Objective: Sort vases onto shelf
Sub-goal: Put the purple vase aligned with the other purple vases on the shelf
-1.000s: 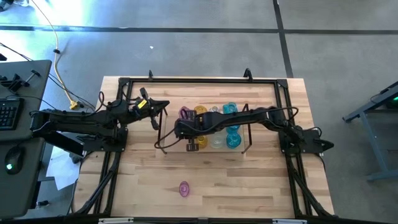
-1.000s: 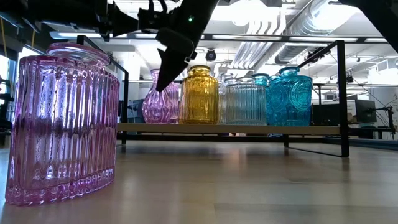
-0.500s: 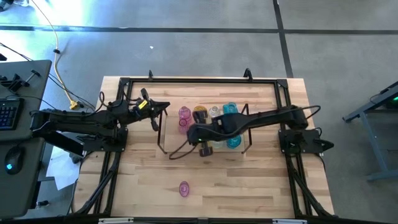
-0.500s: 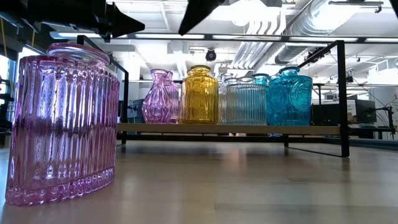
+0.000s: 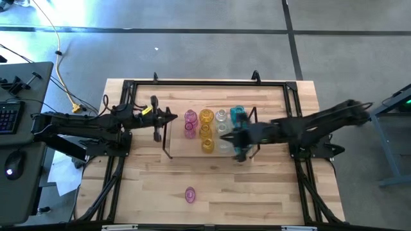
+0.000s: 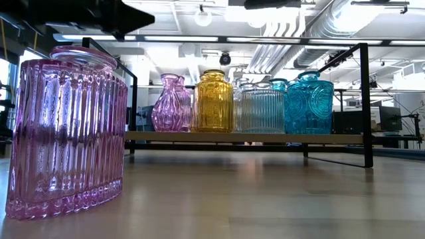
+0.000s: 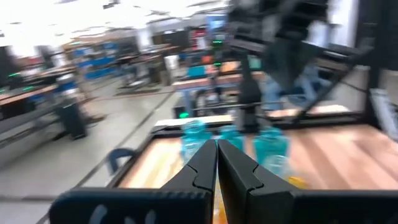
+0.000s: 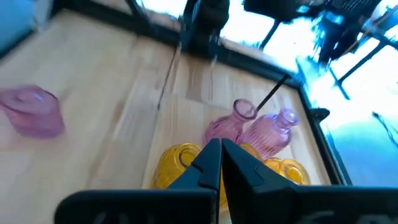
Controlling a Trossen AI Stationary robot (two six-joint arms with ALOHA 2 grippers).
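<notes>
The shelf [image 5: 180,145] is a light-wood board with dark wire ends [image 6: 362,99], standing mid-table. On it stand several vases: pink ones [image 5: 190,117] at its left end, amber ones [image 5: 206,131], clear ones [image 5: 221,115] and cyan ones [image 5: 238,112] at its right. In the low view they line up from pink [image 6: 170,103] to cyan [image 6: 309,103]. One more pink vase [image 5: 190,194] stands on the table near the near edge. My right gripper [image 5: 224,136], shut [image 8: 221,154], hovers above the shelf's right part. My left gripper [image 5: 171,117], shut [image 7: 217,154], hangs by the shelf's left end.
A black frame [image 5: 205,83] runs round the tabletop, with rails along both sides. The ribbed pink vase [image 6: 66,133] fills the low view's left. Bare wood [image 5: 257,186] lies between the shelf and the near edge. A desk with a keyboard [image 5: 9,115] stands off the table's left.
My right gripper has risen from beside the pink vases at the shelf's left end and drawn back toward the table's right, leaving the low view upward. The two pink vases on the shelf now show uncovered from above.
</notes>
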